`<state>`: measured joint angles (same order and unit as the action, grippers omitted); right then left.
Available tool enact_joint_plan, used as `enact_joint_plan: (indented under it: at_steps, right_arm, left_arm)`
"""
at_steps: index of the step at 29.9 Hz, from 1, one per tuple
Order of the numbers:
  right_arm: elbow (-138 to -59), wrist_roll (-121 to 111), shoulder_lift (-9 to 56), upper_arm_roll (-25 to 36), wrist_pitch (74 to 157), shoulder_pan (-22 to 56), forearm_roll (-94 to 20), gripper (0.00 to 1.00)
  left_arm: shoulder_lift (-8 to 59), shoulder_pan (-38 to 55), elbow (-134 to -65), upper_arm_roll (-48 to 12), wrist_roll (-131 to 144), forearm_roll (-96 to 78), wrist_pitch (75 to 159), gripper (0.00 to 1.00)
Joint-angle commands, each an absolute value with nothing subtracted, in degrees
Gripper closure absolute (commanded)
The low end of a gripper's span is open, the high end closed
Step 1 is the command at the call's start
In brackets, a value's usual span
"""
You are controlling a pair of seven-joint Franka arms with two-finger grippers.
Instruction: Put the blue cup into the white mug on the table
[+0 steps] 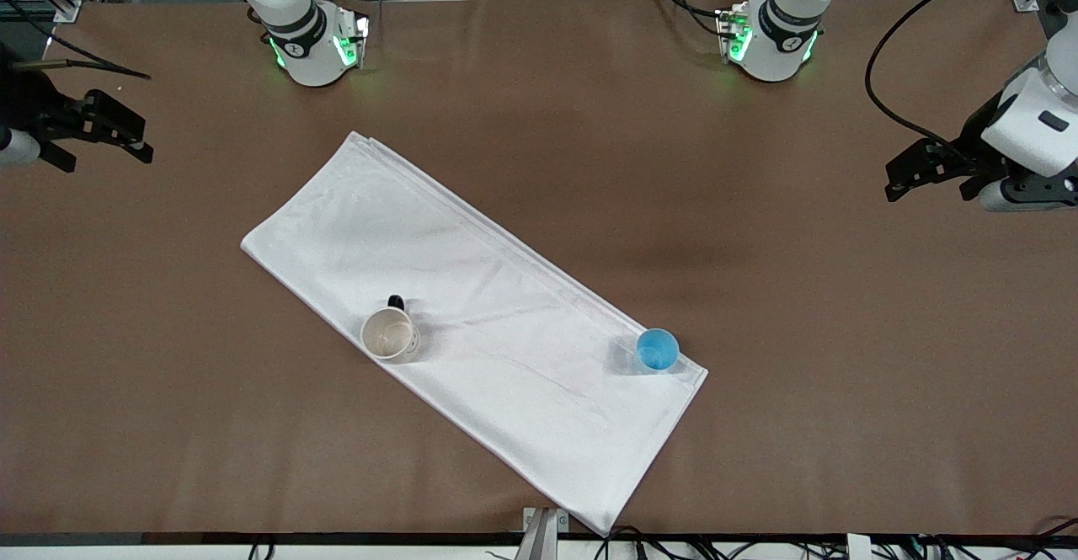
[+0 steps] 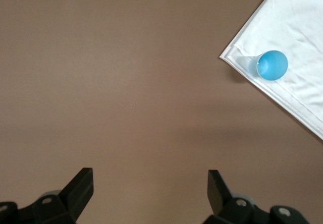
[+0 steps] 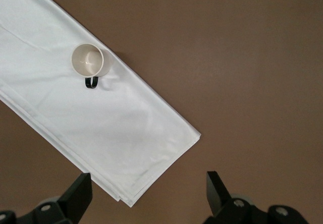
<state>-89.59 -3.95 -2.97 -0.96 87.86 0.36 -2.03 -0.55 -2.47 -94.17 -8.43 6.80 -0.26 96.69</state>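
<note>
Blue cup (image 1: 657, 349) stands upright, mouth up, on the folded white cloth (image 1: 472, 324), at the cloth corner toward the left arm's end of the table (image 1: 758, 290). White mug (image 1: 388, 333) also upright on the same cloth, near its edge toward the right arm's end, handle pointing toward the base edge of the table; cup and mug well apart. Task not started: cup empty-handed, mug empty. Left gripper (image 1: 914, 174) hangs over bare table by the left arm's end edge, fingers spread wide, nothing held. Right gripper (image 1: 114, 135) hangs over the right arm's end edge, fingers likewise wide apart and empty; this arm waits. Judgement: left arm is the closer one for the pickup. Come down square over the cup, close gently on the rim so thin plastic does not buckle, lift clear of the cloth before travelling, so the fabric is not dragged and the mug stays put.
</note>
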Motion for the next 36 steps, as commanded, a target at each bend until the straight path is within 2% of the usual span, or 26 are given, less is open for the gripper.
enact_joint_plan:
  at_steps: [1, 10, 23, 36]
  right_arm:
    - [-89.91, -4.92, -3.52, -1.05, 87.28, -0.62, -3.25, 0.00]
    - [-90.18, -4.92, -3.60, -1.14, 87.01, -0.53, -3.25, 0.00]
    - [-93.16, -4.83, -3.52, -1.49, 88.41, 0.26, -3.25, 0.00]
    - [-103.61, 0.78, -3.69, -1.49, 100.27, 5.35, -3.34, 0.00]
  left_arm:
    - [-1.05, -2.72, -93.78, -8.61, 5.54, 0.44, 95.62, 0.00]
    - [-0.09, -2.55, -92.99, -8.96, 5.80, 0.44, 95.62, 0.00]
    - [5.18, -2.11, -91.49, -9.05, 6.68, 0.44, 95.80, 0.00]
    - [19.33, 2.98, -84.46, -9.32, 8.96, 0.26, 99.05, 0.00]
